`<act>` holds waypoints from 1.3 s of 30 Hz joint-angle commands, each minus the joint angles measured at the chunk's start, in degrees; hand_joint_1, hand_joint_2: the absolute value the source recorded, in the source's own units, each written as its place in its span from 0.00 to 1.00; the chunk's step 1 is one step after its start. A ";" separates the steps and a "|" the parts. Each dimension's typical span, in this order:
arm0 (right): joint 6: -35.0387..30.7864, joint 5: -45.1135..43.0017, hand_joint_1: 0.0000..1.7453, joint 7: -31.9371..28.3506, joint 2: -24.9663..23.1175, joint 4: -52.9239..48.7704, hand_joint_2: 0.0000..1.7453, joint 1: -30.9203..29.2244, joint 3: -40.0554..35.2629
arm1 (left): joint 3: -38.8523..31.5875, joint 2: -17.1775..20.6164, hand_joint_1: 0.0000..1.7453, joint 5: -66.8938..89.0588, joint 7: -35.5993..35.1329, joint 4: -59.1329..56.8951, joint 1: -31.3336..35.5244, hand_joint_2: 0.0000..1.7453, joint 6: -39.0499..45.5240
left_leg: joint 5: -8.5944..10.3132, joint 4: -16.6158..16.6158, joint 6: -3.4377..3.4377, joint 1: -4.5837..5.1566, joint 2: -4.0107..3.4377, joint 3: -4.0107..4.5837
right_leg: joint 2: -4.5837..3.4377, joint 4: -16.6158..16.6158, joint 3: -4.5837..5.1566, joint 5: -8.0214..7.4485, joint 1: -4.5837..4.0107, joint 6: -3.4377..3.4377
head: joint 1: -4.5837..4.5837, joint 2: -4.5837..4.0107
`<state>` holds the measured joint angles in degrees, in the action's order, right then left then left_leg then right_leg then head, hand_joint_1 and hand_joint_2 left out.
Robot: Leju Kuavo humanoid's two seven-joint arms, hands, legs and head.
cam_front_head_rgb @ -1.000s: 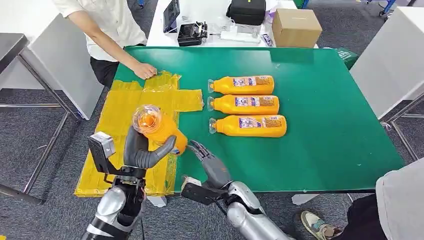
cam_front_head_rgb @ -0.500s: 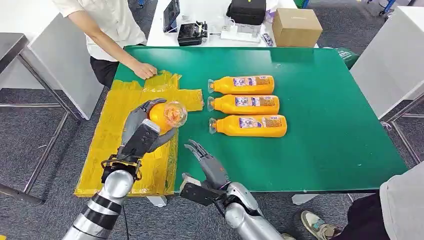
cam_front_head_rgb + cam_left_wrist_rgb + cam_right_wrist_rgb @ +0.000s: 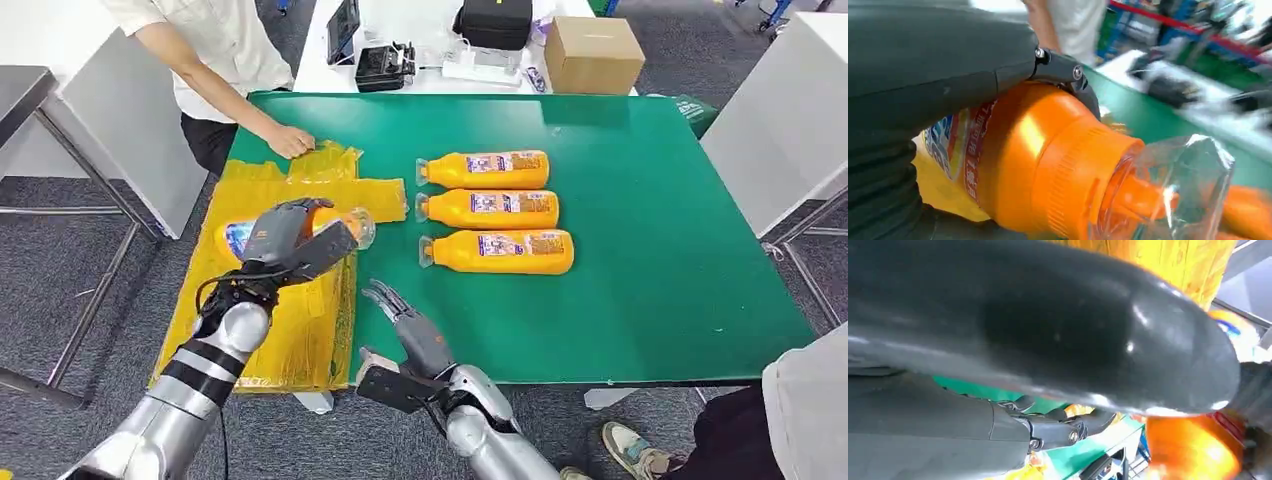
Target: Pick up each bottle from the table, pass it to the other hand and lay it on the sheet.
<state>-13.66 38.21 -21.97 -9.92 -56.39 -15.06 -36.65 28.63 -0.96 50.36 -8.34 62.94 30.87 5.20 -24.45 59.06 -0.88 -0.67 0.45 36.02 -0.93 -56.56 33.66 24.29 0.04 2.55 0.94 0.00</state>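
My left hand [image 3: 290, 240] grips an orange bottle [image 3: 236, 236] with a clear cap, holding it on its side just over the yellow sheet [image 3: 300, 190] at the table's left; I cannot tell if it touches the sheet. The left wrist view shows the same bottle [image 3: 1048, 160] close up, with fingers [image 3: 1068, 75] wrapped over it. My right hand [image 3: 405, 325] hovers over the green table [image 3: 650, 200] near its front edge, fingers spread and holding nothing. Three more orange bottles [image 3: 487, 170] [image 3: 490, 209] [image 3: 500, 251] lie side by side in the table's middle.
A person stands at the far left, one hand [image 3: 290, 141] resting on the sheet's far edge. Behind the green table stands a white table with a cardboard box [image 3: 592, 52], a black bag [image 3: 495, 20] and electronics. Another person's grey sleeve [image 3: 805, 400] shows at the lower right.
My left hand has carried the bottle away from the right hand, out over the sheet, and turned it from upright to lying sideways. The right hand has stayed open near the front edge.
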 commanded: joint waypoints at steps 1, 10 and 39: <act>1.45 -0.29 0.00 -0.45 -0.28 0.68 0.00 -0.35 1.88 | 4.68 -0.78 1.00 8.97 -4.68 -17.98 10.36 1.00 -2.65 | 0.01 -0.03 0.01 0.02 0.14 -0.10 | 0.22 -0.01 -0.14 0.06 0.01 -0.03 | 0.00 0.00; 1.89 -0.21 0.00 -0.65 -0.85 1.66 0.00 -0.91 1.73 | 2.72 -2.90 1.00 8.60 -6.37 -24.40 12.34 1.00 -4.93 | -0.01 -0.01 0.01 0.02 0.05 -0.10 | 0.14 -0.02 -0.11 0.04 0.00 -0.03 | 0.00 0.00; 3.03 -2.48 0.00 -3.09 -2.57 7.49 0.00 -4.54 -2.09 | -2.01 -3.21 0.95 0.16 -3.66 -42.12 15.97 1.00 -10.86 | 0.00 -0.06 0.04 0.03 -0.08 -0.18 | 0.01 -0.04 -0.14 -0.01 0.02 -0.03 | -0.02 0.00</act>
<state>-11.17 36.24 -24.76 -12.74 -54.45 -15.91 -36.26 25.60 -4.46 50.58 -10.75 31.15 44.84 -4.79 -24.43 59.05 -0.85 -0.67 0.50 36.00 -0.86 -56.63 33.63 24.29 0.05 2.54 0.92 0.00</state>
